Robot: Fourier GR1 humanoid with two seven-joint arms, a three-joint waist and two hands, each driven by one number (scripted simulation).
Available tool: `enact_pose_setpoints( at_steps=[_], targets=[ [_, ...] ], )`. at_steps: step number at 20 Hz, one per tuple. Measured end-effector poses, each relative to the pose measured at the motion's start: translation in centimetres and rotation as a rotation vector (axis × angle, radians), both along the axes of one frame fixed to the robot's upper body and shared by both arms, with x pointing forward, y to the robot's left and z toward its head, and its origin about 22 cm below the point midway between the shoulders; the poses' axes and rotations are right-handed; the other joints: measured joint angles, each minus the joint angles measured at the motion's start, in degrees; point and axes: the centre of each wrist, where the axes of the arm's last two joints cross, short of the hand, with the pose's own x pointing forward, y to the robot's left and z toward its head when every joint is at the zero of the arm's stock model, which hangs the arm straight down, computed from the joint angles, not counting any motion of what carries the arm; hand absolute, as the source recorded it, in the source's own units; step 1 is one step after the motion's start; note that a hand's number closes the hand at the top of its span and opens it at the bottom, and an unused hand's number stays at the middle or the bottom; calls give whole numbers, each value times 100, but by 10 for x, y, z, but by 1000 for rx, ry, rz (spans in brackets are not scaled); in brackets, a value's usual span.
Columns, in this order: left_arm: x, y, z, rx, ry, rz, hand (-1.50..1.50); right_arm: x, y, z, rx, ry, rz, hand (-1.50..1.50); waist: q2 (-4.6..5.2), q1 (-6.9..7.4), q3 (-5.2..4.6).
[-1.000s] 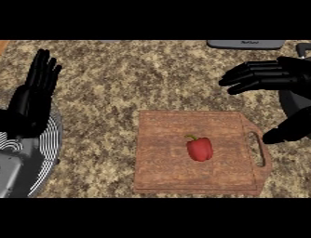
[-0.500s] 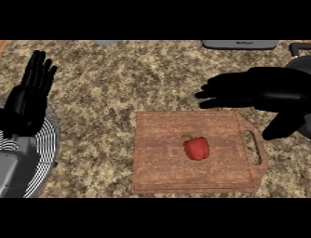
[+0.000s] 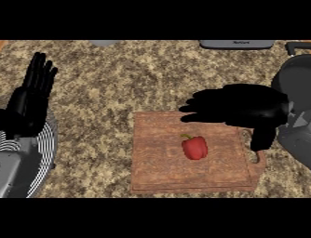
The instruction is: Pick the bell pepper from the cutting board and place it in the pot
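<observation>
Head view | bell pepper (image 3: 195, 148): on cutting board (image 3: 155, 162), near right robot hand (image 3: 244, 109)

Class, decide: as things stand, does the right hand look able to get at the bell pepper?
Probably yes: the right hand hovers open over the cutting board, and nothing covers the bell pepper.

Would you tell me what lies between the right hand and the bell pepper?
In the head view, only bare wood of the cutting board shows between the right hand and the bell pepper; nothing else lies there.
</observation>
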Motion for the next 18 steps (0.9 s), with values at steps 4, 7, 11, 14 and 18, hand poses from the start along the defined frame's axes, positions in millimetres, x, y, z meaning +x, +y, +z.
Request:
enact_pose_setpoints(
  at_steps=[4,7,11,14,18],
  targets=[
    [-4,2,2,-2,-2,-2,0,-3,13,-13,-48,20,-18,-150,-2,3,1],
    [-8,0,1,1,-2,2,0,-8,11,-29,-66,26,-18,-150,-2,0,2],
    [-5,6,6,3,1,0,0,-8,13,-47,-55,23,2,-150,1,1,3],
    [1,2,7,-2,4,1,0,-10,24,-56,-37,19,22,-150,2,-4,3],
    [2,2,9,-2,0,5,0,-17,31,-62,-28,2,24,-150,0,-12,3]
  ],
)
